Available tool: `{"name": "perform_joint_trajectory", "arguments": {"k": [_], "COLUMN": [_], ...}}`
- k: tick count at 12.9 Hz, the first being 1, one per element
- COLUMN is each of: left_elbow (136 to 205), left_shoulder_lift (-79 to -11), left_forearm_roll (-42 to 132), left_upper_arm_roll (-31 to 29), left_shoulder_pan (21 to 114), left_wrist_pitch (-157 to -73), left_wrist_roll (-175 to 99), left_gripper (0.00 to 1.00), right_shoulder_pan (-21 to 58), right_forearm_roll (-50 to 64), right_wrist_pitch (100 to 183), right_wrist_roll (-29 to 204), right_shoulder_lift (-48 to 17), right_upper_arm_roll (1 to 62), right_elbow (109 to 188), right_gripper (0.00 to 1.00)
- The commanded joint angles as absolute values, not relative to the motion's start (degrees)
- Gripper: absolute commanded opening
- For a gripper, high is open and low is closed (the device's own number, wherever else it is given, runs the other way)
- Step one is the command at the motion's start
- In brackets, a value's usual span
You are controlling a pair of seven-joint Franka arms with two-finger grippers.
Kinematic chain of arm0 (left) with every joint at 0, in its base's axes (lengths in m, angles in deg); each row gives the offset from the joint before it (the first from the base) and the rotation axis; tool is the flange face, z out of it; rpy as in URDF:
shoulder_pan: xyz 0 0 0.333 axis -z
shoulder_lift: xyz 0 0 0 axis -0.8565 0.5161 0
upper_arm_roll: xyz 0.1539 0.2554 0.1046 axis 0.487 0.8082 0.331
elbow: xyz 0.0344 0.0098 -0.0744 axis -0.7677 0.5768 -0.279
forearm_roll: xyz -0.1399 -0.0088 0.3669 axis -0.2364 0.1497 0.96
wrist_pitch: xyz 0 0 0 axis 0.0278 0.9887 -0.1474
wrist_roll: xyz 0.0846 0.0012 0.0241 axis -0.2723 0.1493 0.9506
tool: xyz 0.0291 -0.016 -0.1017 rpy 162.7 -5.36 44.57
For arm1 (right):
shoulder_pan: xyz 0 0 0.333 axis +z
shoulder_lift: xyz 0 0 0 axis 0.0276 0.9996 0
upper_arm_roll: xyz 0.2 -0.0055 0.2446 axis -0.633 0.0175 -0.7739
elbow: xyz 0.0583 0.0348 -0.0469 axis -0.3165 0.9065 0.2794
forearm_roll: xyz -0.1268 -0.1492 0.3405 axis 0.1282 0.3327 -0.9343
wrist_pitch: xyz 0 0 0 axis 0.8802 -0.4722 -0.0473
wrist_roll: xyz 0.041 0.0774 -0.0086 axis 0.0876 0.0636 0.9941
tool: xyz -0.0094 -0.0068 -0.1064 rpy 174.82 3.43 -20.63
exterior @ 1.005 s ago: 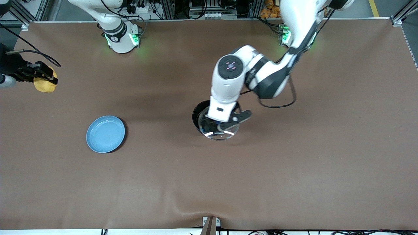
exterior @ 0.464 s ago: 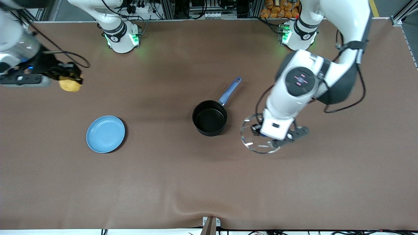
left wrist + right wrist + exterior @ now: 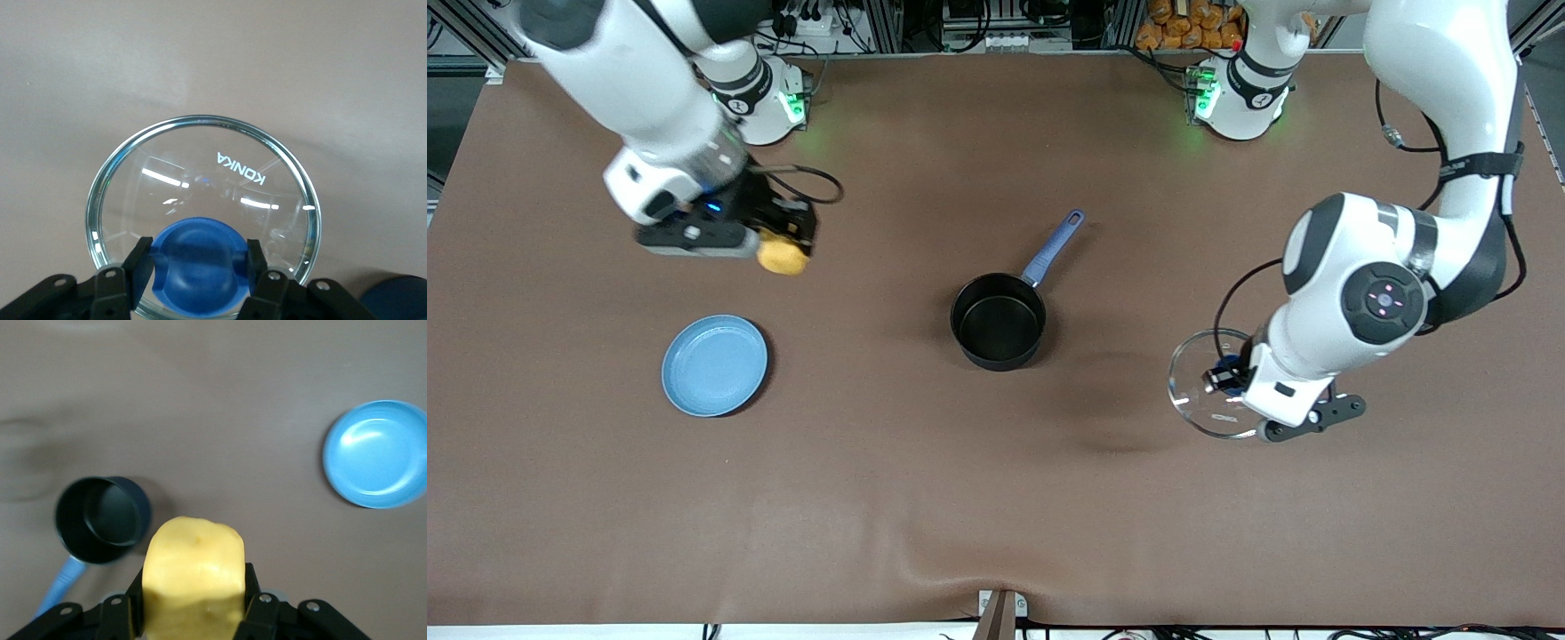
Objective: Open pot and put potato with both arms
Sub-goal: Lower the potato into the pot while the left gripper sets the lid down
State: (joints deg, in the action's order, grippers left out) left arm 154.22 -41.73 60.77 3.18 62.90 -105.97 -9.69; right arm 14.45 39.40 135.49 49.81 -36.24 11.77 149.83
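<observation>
The right pincer (image 3: 787, 242) is clamped on the potato (image 3: 782, 256), holding it in the air over bare surface (image 3: 996, 498) toward the right arm's end, above and a little farther from the front camera than the light-blue plate (image 3: 714, 365). In the right wrist view the yellow lump (image 3: 194, 577) fills the space between both fingers, so the grip looks centred and firm. The plate is not the target; I would carry the potato past it without dipping.

The pot (image 3: 999, 321) stands open at the middle of the surface, its black bowl empty and its blue handle (image 3: 1054, 249) pointing up toward the arms' bases. The step in hand, as I judge it, is the carry to the pot. To do it well, keep the potato high enough to clear the black rim, bring it over the centre of the bowl and not the handle side, then lower before letting go so it does not bounce or tip the light pan.

The left pincer (image 3: 1232, 380) is closed on the blue knob (image 3: 197, 257) of the glass lid (image 3: 1213, 384), holding it well apart from the pot toward the left arm's end. The lid is held up off the surface. It should keep clear there, leaving the approach to the pot free
</observation>
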Motion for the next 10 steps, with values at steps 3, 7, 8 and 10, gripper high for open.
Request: {"name": "perform_joint_trajectory", "arguments": {"k": [3,7,8,10], "left_elbow": [163.4,168.8,170.3,173.8], "left_shoulder_lift": [-43.3,-43.4,-43.5,-44.0], "left_forearm_roll": [60.1,60.4,60.5,60.6], "left_upper_arm_roll": [2.5,2.4,2.4,2.4], "left_shoulder_pan": [60.6,58.1,57.7,57.2], "left_wrist_pitch": [-114.5,-119.9,-121.3,-124.4], "left_wrist_roll": [-12.1,-13.1,-13.2,-13.4], "left_gripper": [0.0,0.0,0.0,0.0], "right_shoulder_pan": [26.2,30.8,31.7,33.7], "right_forearm_roll": [47.9,55.0,55.0,54.9], "right_wrist_pitch": [144.1,146.4,148.9,152.1], "right_wrist_roll": [39.9,38.3,38.2,37.5], "right_shoulder_lift": [-20.2,-10.8,-9.2,-6.3], "right_upper_arm_roll": [12.4,12.4,12.4,12.5], "right_elbow": [141.5,138.3,138.4,138.3], "right_gripper": [0.0,0.0,0.0,0.0]}}
